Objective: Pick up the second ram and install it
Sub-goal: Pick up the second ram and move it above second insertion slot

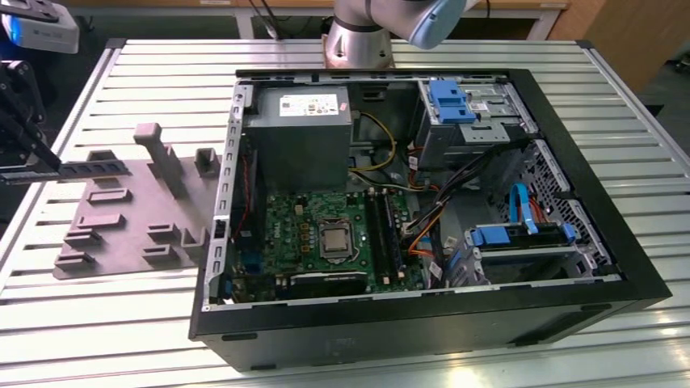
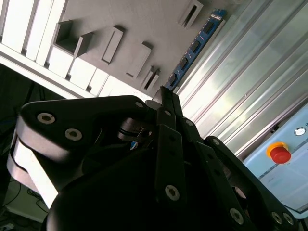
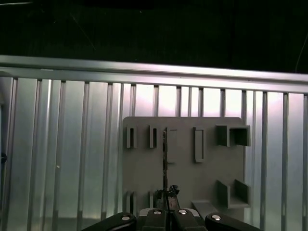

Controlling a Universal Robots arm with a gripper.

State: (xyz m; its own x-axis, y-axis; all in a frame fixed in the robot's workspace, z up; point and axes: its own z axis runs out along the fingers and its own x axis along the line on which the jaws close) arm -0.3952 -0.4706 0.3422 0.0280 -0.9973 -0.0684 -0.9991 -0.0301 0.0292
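Your gripper (image 1: 48,171) is clenched on the middle of the second ram (image 1: 97,169), fingers (image 2: 166,103) pinched together on it in the second wrist view. The stick runs level, long axis pointing toward the exterior view's right, toward the computer case (image 1: 431,323). It stands on its long edge with the broad chip face to the exterior camera, and in the first wrist view you see it edge-on as a thin dark line (image 3: 165,159). It sits over the far corner of the grey tray (image 1: 119,234), above the raised blocks; you can't tell whether it is clear of them. The tray lies just beside the case's wall on the exterior view's left. The case is open on top, holding the power-supply box (image 1: 300,133), the green board (image 1: 313,218) with its long black slots (image 1: 380,230), cables and blue drive brackets (image 1: 506,236). Bare slats of the metal table (image 1: 108,323) lie around the tray out to the table's edge.
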